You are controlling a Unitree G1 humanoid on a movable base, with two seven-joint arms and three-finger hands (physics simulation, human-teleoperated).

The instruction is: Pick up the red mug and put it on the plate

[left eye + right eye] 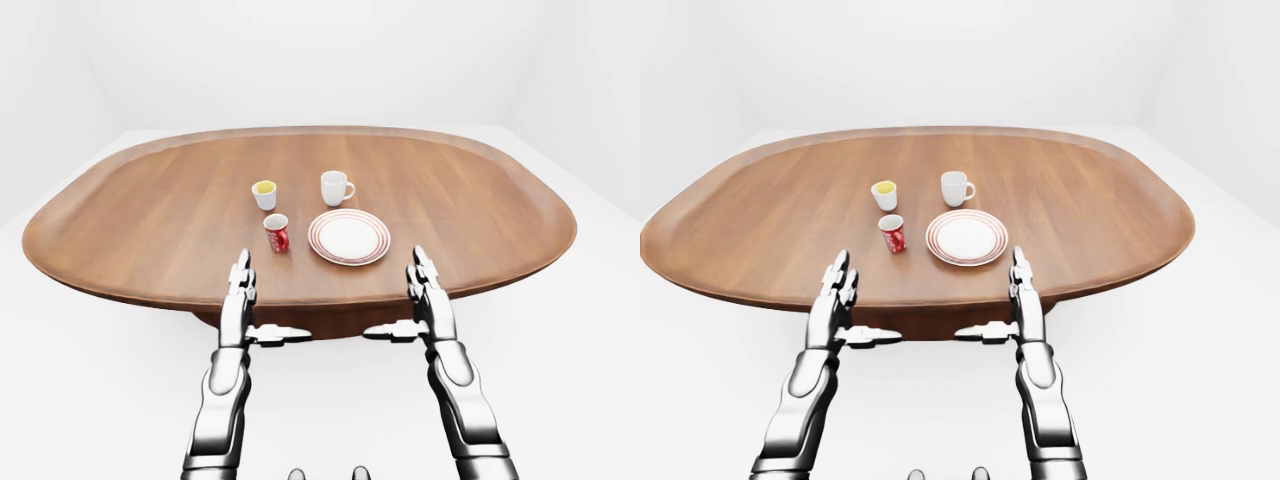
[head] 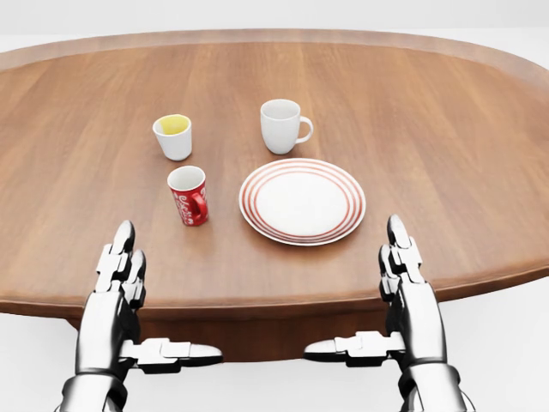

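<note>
A humanoid robot faces an oval wooden table (image 2: 446,137) with both arms raised and nothing in its grasp. The left hand (image 2: 116,283) and right hand (image 2: 407,283) hover at the table's near edge, fingers straight and thumbs turned inward, both spread wide and empty. The red mug (image 2: 189,196) stands upright a little in from that near edge, just left of the red-ringed plate (image 2: 302,201) and apart from it, closer to the left hand. Its handle appears to point toward the near edge and slightly right, though the small render makes this hard to confirm. Toward the table's middle stand a small white cup with yellow contents (image 2: 174,136) and a white mug (image 2: 282,125), neither part of the job. The red mug looks rigid, glossy and light, likely ceramic, so it could slip or tip under a glancing touch. A wrap around the body, fingers opposite thumb and clear of the handle, seems the safest hold.
</note>
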